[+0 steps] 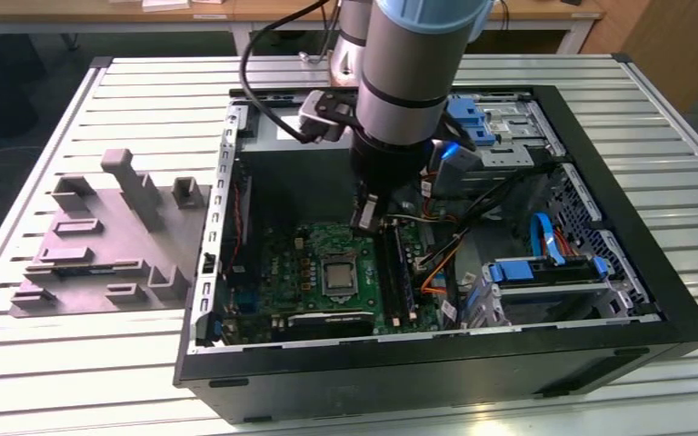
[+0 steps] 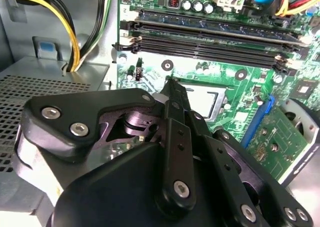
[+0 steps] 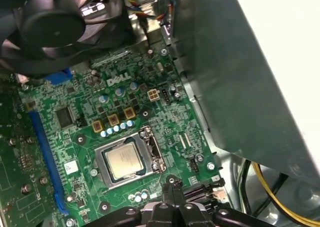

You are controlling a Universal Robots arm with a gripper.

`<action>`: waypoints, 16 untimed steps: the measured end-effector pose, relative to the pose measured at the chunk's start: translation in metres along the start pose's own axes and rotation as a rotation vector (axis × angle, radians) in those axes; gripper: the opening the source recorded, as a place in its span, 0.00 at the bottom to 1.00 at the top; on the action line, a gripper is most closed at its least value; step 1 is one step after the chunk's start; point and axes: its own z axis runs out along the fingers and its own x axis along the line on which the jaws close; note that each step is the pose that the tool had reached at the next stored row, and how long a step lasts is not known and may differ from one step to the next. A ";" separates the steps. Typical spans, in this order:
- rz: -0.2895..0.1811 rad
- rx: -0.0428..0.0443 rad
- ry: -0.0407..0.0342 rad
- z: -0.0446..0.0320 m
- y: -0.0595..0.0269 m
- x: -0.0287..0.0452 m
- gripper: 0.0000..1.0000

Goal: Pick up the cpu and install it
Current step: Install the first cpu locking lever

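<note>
Our fingertips (image 2: 170, 83) are pressed together with nothing between them, so the gripper (image 3: 172, 186) is closed and empty. It hangs low inside the open computer case (image 1: 671, 318), its tip just above the green motherboard (image 3: 75, 137) and close beside the socket. The cpu (image 3: 122, 159) is not in our grasp. It lies flat inside the metal socket frame (image 3: 152, 142), pale top up, and looks square to the frame's edges. In the second wrist view the closed tip overlaps one corner of the cpu (image 2: 207, 99); we cannot tell whether it touches the chip or the frame. We also cannot tell whether the retaining lever is latched. We judge that the placing is done and the work now concerns seating. To do that well, any contact should be gentle, straight down and on the metal top or frame, never sideways, since a skewed chip could harm the contacts below. The memory slots (image 2: 210, 37) and loose cables (image 2: 60, 17) stand near, so the arm has little room to swing.
</note>
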 end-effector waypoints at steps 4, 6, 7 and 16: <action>-0.031 0.0008 0.0029 0.0019 -0.0008 0.0015 0.11; -0.035 0.0009 0.0032 0.0020 -0.0015 0.0030 0.11; -0.038 0.0009 0.0036 0.0021 -0.0019 0.0039 0.11; -0.098 0.0026 0.0083 0.0036 -0.0020 0.0102 0.11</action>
